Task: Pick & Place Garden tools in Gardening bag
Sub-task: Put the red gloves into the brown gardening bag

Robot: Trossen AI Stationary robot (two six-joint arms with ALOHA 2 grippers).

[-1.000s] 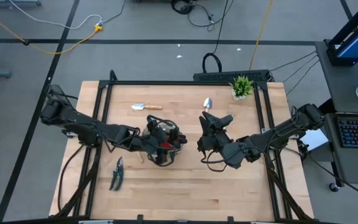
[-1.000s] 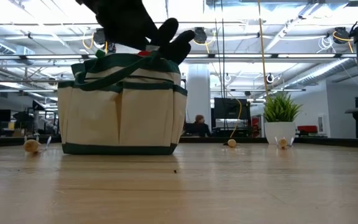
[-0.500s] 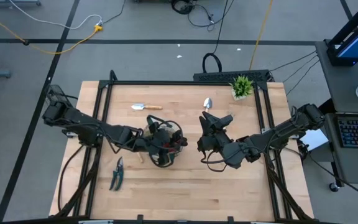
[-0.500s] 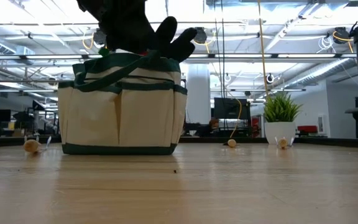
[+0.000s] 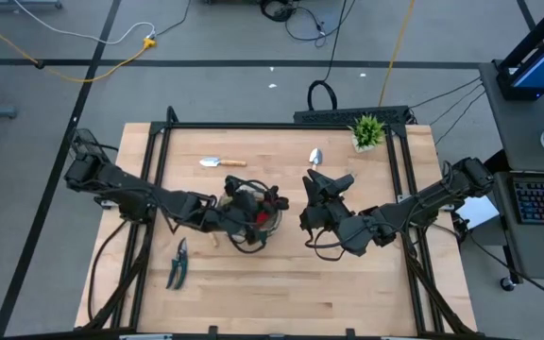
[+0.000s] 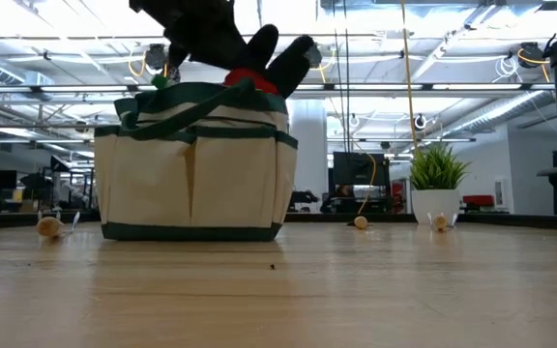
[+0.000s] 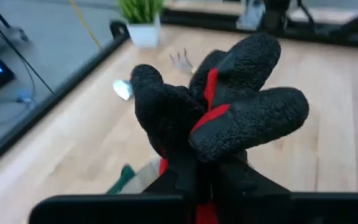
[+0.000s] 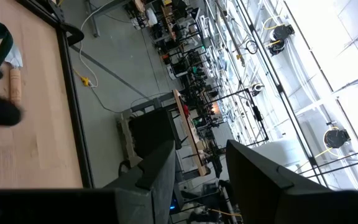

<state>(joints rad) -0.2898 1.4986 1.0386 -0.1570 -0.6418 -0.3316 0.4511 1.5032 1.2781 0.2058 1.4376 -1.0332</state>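
The gardening bag (image 6: 196, 174) stands upright on the table, left of centre (image 5: 248, 244). My left gripper (image 5: 246, 210) hangs over its open top, shut on a red-and-black glove (image 7: 222, 118), whose finger ends stick up above the bag's rim (image 6: 278, 53). A wooden-handled trowel (image 5: 223, 162) lies flat behind the bag. A second small trowel (image 5: 315, 157) lies near the plant, and pruning shears (image 5: 178, 262) lie at the near left. My right gripper (image 5: 327, 189) is raised to the bag's right, open with nothing between its fingers (image 8: 201, 180). My left gripper pinches the glove's lower part (image 7: 194, 165) between its two fingers, coming at it from the table's left and slanting down. The glove's finger ends fan out beyond the fingertips, over the bag's mouth. The bag's rim hides whether the glove's lower end is clear of the bag.
A small potted plant (image 5: 367, 132) stands at the far right corner (image 6: 437, 188). Bare wood lies along the near edge and between the bag and my right arm. A dark metal frame (image 5: 281, 125) borders the table.
The glove has come up a little above the bag's rim, and its finger ends have swung toward the table's right edge. My left gripper has moved slightly the same way. The bag has been nudged a little to the right.
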